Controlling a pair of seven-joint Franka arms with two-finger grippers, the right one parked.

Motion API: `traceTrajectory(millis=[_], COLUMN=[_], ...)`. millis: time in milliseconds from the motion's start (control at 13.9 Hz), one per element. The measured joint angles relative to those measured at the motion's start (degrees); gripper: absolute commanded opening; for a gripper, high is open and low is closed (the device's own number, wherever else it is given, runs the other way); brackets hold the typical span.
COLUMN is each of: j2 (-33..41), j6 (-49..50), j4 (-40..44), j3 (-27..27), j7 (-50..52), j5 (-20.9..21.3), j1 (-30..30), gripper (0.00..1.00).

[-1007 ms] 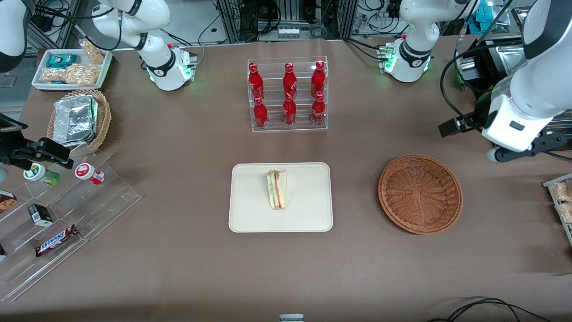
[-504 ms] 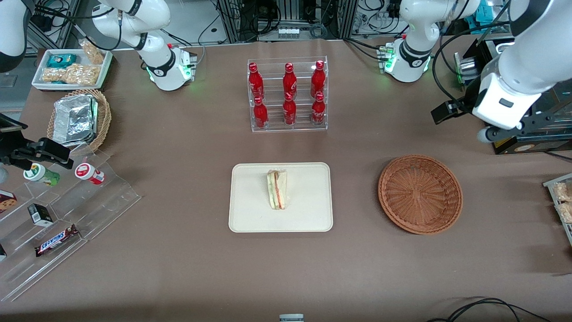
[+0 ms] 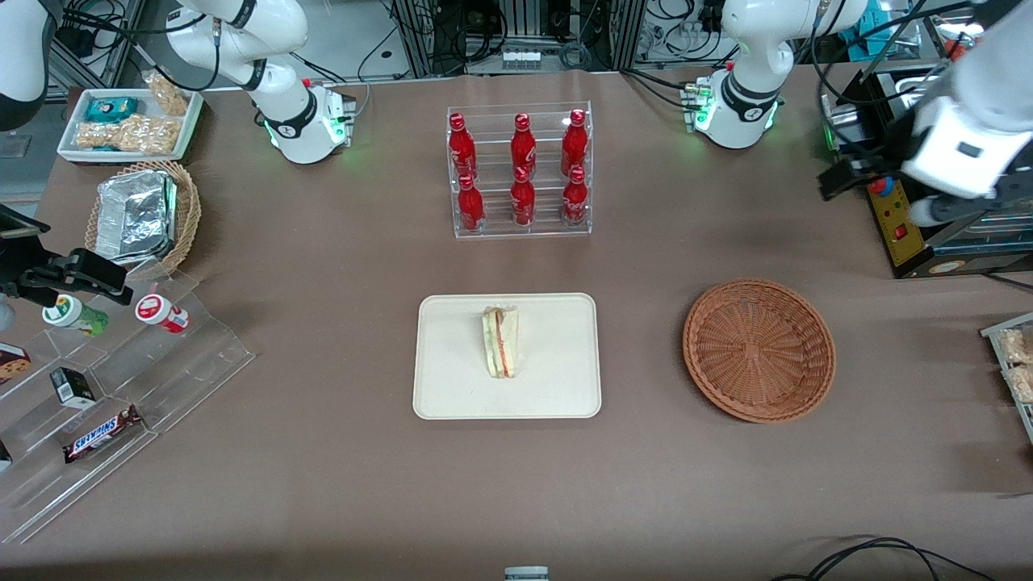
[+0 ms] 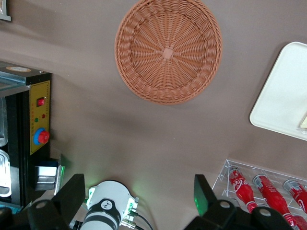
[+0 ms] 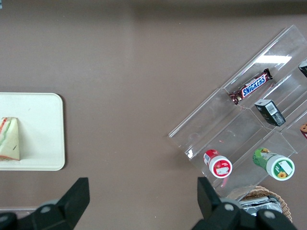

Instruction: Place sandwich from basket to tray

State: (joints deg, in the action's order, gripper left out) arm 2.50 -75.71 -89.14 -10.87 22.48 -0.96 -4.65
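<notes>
Currently, item by item:

Sandwich [image 3: 501, 342]: lies on the tray [image 3: 452, 387], about at its middle, filling edge up, nothing touching it. Position matches the two earlier front pictures exactly.

Tray: cream, flat on the desk [image 3: 323, 452], nearer the front camera than the bottle rack [image 3: 520, 169].

Basket [image 3: 759, 349]: reddish-brown wicker, holds nothing; it sits beside the tray, toward the working arm's end of the desk. The left wrist view looks straight down into its bare weave [image 4: 168, 50].

Tool [image 4: 134, 211]: its two fingers stand wide apart, holding nothing, high above the desk. In the front view the working arm's wrist [image 3: 960, 153] hangs over the yellow control box [image 3: 896, 222] at the desk's edge, well apart from the basket and farther from the camera than it.

Change noted: over the last second the wrist has drifted slightly farther back, staying high and well clear of the basket, near the edge of the desk. Sandwich, tray and basket have not shifted.

Reading: the transfer has not happened yet, with the sandwich still on the tray, and the arm is retreating. The transfer still needs doing. Little risk remains, since the tool's path leads away from the tray.
</notes>
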Motion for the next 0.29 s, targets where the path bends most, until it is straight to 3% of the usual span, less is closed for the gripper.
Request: traceTrajectory(millis=[288], j2=[0.0], j6=[0.0], j4=[0.57], j3=[0.71], j7=[-0.5], j5=[-0.16], j1=[0.57], gripper=[1.0])
